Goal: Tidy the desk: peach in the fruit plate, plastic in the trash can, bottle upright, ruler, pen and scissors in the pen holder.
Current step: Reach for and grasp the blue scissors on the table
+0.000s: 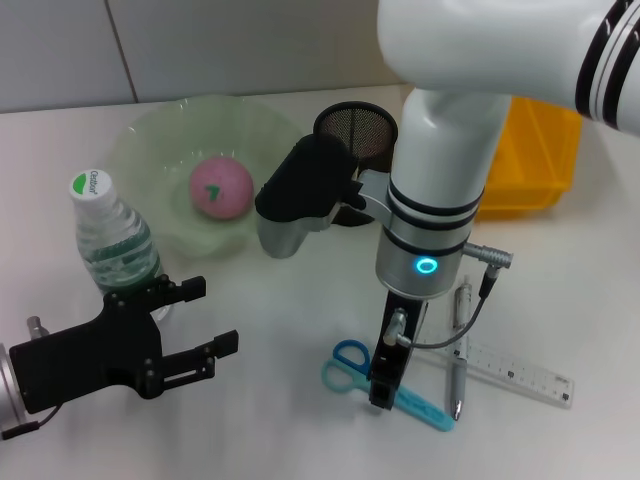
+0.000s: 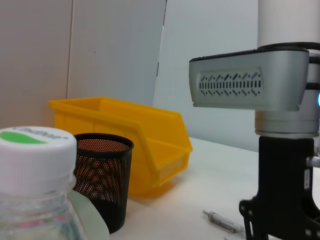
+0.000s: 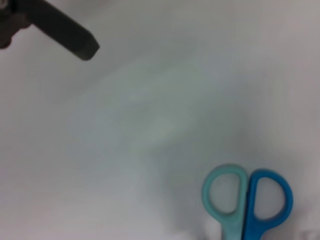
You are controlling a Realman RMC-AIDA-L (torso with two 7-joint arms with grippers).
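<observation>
Head view: the peach (image 1: 221, 187) is seen in the fruit plate (image 1: 150, 135) and the bottle (image 1: 112, 235) upright, while scissors (image 1: 385, 385), pen (image 1: 459, 350) and ruler (image 1: 515, 373) are left on the desk (image 1: 280, 420), the right gripper (image 1: 384, 392) lowered onto the scissors with finger state not discernible, the left gripper (image 1: 205, 325) held apart.

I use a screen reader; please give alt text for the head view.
Right claw hangs down over the scissors, beside the pen and ruler. Peach sits in the plate; bottle stands upright by the open left claw.

A white table (image 1: 280, 420) fills the foreground, and a pale panelled wall (image 1: 200, 45) runs behind it, with a dark seam between two of its panels
</observation>
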